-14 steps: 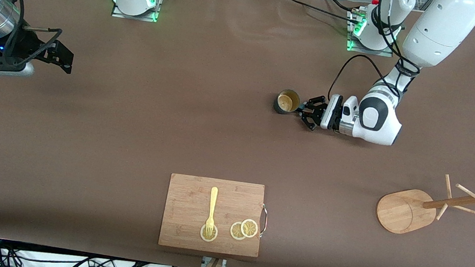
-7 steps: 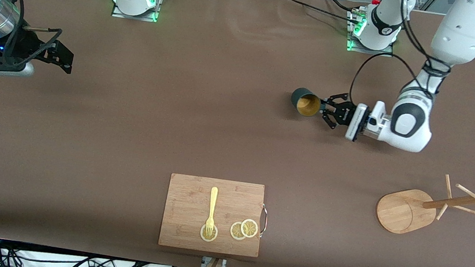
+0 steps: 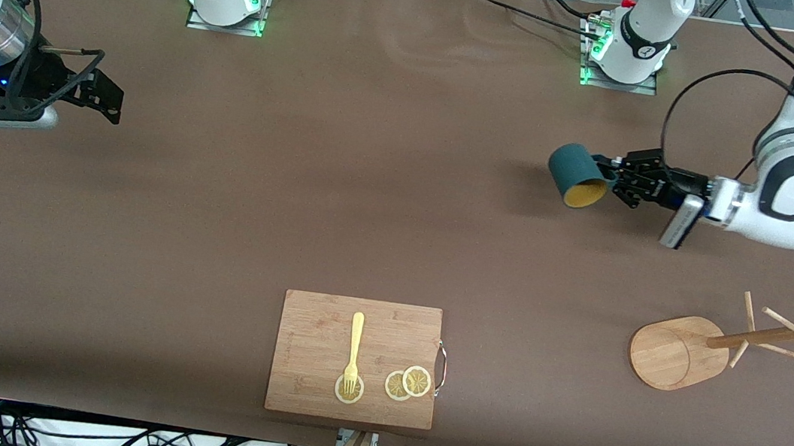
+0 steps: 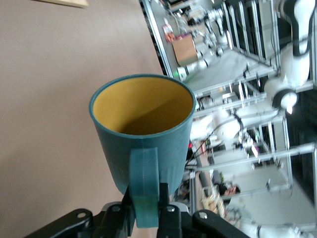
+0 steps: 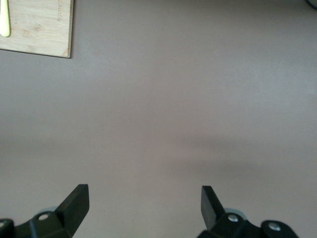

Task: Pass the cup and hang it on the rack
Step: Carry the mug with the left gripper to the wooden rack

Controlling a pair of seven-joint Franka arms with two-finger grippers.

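Observation:
The dark teal cup (image 3: 576,174) with a yellowish inside hangs in the air, tilted on its side, its mouth turned toward the front camera. My left gripper (image 3: 611,176) is shut on its handle over the brown table at the left arm's end. In the left wrist view the cup (image 4: 143,134) fills the middle and the fingers (image 4: 171,218) clamp the handle (image 4: 144,188). The wooden rack (image 3: 730,343) stands nearer the front camera than the cup, with its post and pegs pointing toward the table edge. My right gripper (image 3: 98,94) is open and empty, waiting at the right arm's end; it also shows in the right wrist view (image 5: 144,198).
A rectangular wooden cutting board (image 3: 308,326) lies near the table's front edge with a yellow fork (image 3: 353,350) and lemon slices (image 3: 407,383) on it. A corner of the board (image 5: 39,29) shows in the right wrist view. Both arm bases stand along the table's back edge.
My left gripper has lifted the cup off the table, carried it toward the left arm's end and tipped it on its side. The right arm has not moved.

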